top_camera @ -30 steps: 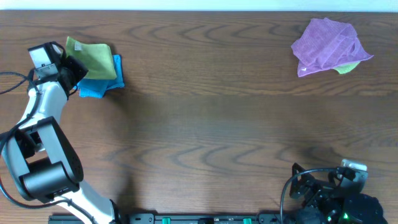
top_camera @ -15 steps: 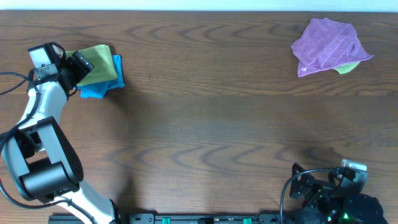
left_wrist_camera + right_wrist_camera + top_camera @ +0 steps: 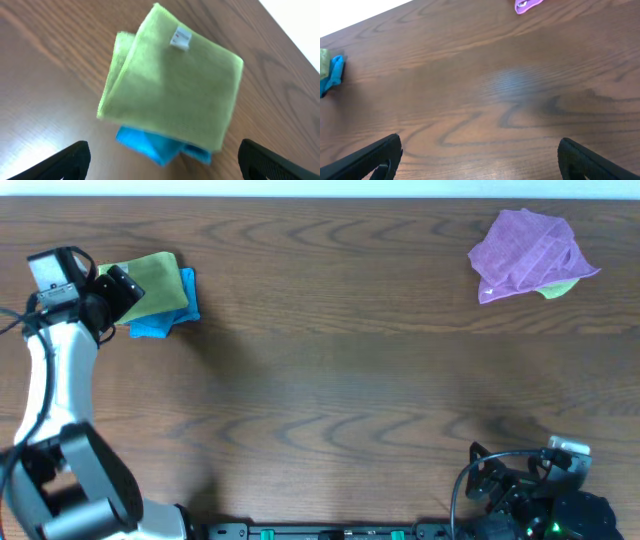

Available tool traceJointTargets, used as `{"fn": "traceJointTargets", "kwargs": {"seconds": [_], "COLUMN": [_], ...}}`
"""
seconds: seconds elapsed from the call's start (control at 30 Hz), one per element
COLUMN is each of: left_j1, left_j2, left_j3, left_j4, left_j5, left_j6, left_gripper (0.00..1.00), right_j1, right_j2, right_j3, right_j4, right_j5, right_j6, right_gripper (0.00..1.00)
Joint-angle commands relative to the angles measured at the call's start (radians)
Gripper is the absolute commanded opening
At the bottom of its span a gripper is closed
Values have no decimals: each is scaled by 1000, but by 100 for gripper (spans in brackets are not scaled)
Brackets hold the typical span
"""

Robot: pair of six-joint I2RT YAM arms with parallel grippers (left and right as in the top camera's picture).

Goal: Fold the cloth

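The cloth [image 3: 158, 280], lime-green and folded into a square, lies on top of a bright blue folded cloth [image 3: 160, 324] at the table's far left. In the left wrist view the cloth [image 3: 172, 85] shows its small white tag [image 3: 181, 38] at the far edge, with the blue cloth [image 3: 155, 145] sticking out beneath. My left gripper [image 3: 112, 290] hovers just left of the cloth's edge, open and holding nothing [image 3: 164, 154]. My right gripper [image 3: 500, 475] rests at the near right edge, open over bare wood [image 3: 480, 152].
A crumpled purple cloth [image 3: 530, 250] sits at the far right corner with a bit of green fabric [image 3: 558, 288] under it; the right wrist view catches its edge [image 3: 527, 4]. The wooden table [image 3: 340, 380] stretches between the two piles.
My left gripper has opened, let go of the cloth's left edge and drawn back to the left. The cloth now lies flat on the blue one. The right arm is unmoved.
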Motion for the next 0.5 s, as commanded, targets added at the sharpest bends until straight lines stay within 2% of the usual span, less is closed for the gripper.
{"fn": "traceJointTargets", "kwargs": {"seconds": [0.0,0.2,0.37,0.47], "left_j1": [3,2,2,2], "left_j2": [-78,-270,-465,-571], "left_j3": [23,23,23,23], "left_j4": [-61,-191,-217,-219], "left_j5": [-19,84,285,325], "left_j6": [3,22,33,27], "left_gripper": [95,95,95,95], "right_j1": [-7,-7,-7,-7], "right_j2": [-5,-5,-5,-5], "right_j3": [-2,-2,-2,-2], "right_j4": [2,2,2,2], "right_j5": [6,6,6,6], "right_j6": [18,18,18,18], "right_gripper": [99,99,99,99]}}
